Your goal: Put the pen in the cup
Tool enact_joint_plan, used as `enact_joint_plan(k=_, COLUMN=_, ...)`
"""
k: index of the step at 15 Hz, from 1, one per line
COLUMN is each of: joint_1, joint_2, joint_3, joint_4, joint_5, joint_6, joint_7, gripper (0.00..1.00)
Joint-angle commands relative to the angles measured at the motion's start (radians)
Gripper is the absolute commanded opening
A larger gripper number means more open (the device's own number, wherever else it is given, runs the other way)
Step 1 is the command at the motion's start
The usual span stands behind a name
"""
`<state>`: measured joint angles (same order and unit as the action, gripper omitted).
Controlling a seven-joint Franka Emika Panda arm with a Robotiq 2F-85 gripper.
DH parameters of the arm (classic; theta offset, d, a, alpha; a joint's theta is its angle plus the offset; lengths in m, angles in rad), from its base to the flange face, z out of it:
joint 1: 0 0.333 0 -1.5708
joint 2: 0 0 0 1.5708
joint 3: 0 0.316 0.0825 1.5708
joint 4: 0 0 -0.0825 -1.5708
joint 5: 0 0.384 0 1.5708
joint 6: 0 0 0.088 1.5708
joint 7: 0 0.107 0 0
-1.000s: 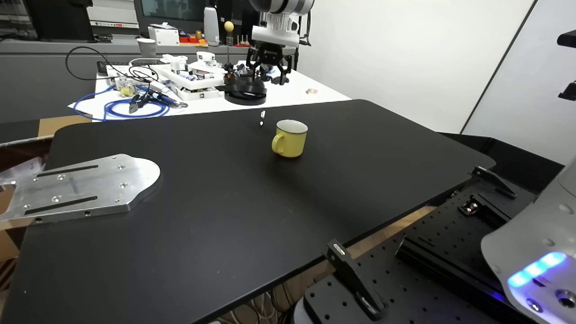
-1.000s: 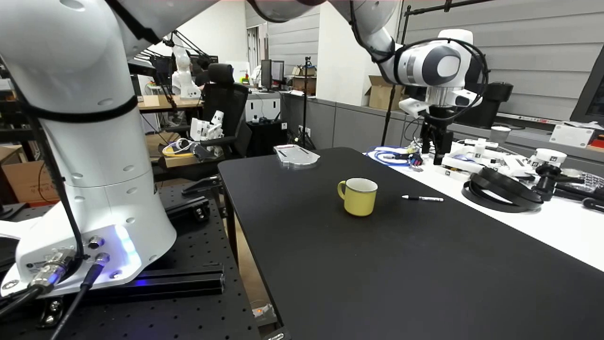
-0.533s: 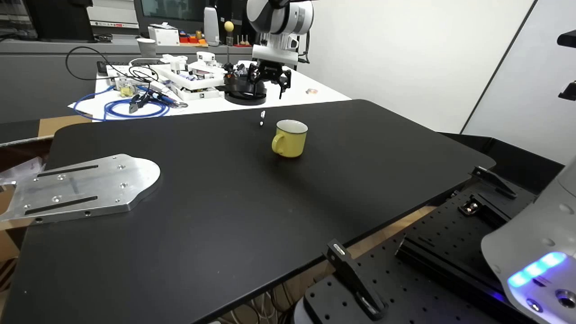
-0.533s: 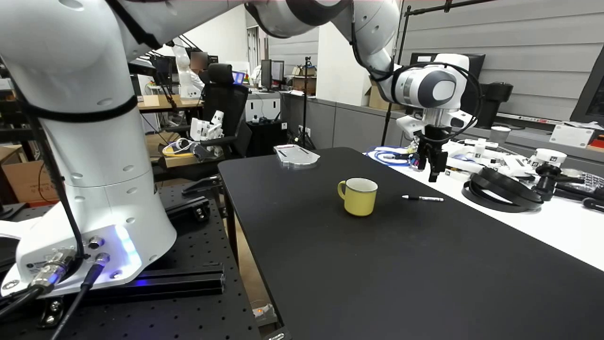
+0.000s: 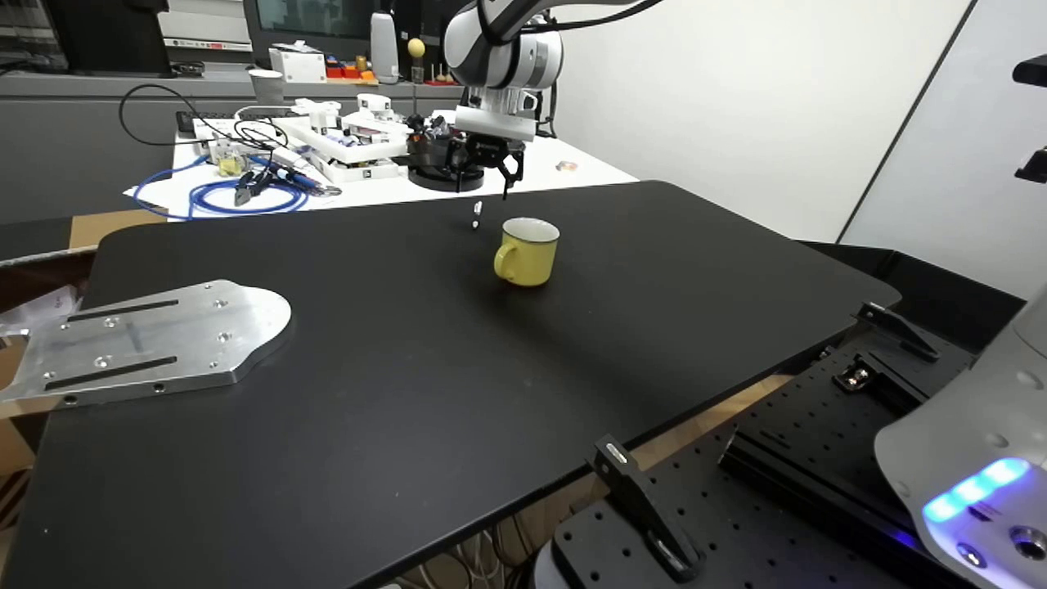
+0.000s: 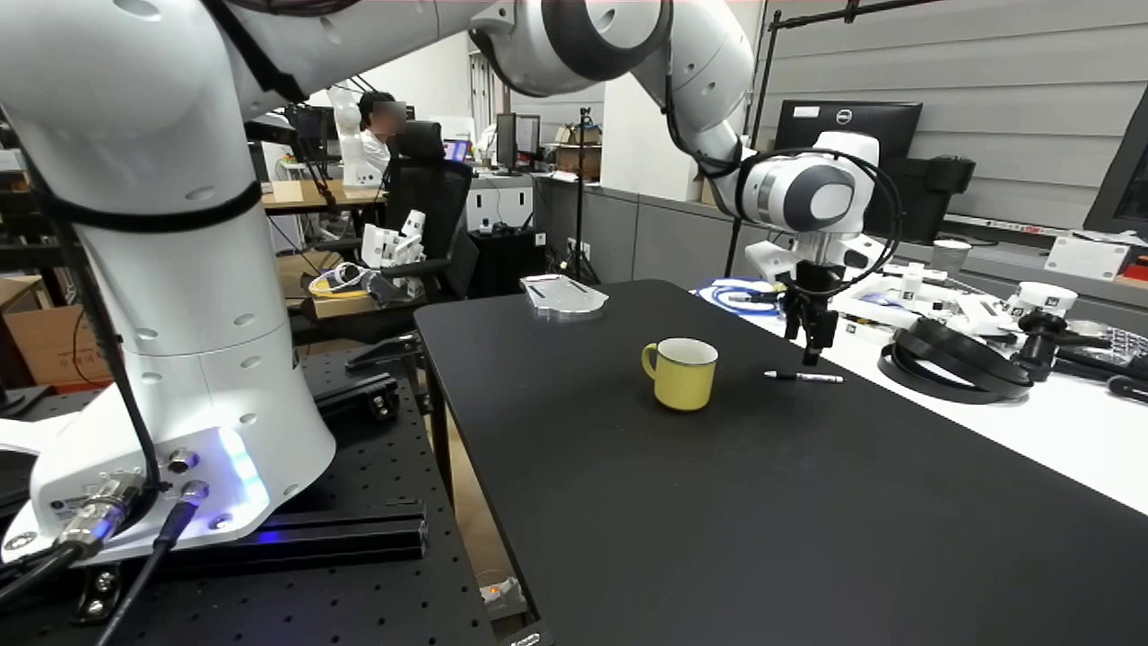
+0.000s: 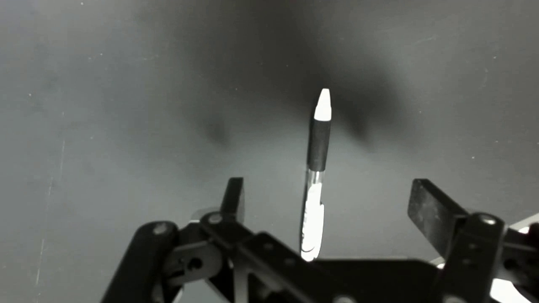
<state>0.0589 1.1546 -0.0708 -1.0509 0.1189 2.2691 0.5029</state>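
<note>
The pen lies flat on the black table near its far edge in an exterior view. It has a white tip, a black grip and a white barrel, which show in the wrist view. It also shows in an exterior view. The yellow cup stands upright with its handle to one side, a little apart from the pen; it also shows in an exterior view. The cup is out of the wrist view. My gripper is open and empty above the pen. In the wrist view the pen's barrel lies between the spread fingers.
A silver metal plate lies on the table's other end. A white table adjoins the far edge, with a black round object, a blue cable coil and white parts. The robot base stands beside the table.
My gripper has moved down from above the white table and toward the black table, coming over the pen. It stays open. The pen and cup have not moved.
</note>
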Motion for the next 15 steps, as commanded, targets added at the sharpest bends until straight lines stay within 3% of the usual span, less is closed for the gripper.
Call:
enact_joint_plan(k=1, joint_1=0.001, joint_2=0.05, joint_3=0.004, joint_4=0.067, joint_5=0.011, joint_6=0.002, joint_7=0.012, gripper=1.0)
enact_joint_plan(k=14, joint_1=0.014, joint_2=0.119, joint_3=-0.004, joint_4=0.113, joint_5=0.003, joint_6=0.021, joint_7=0.019, gripper=1.0)
enact_joint_plan(k=15, joint_1=0.014, joint_2=0.123, joint_3=-0.003, joint_4=0.117, joint_5=0.003, joint_6=0.021, joint_7=0.019, gripper=0.75)
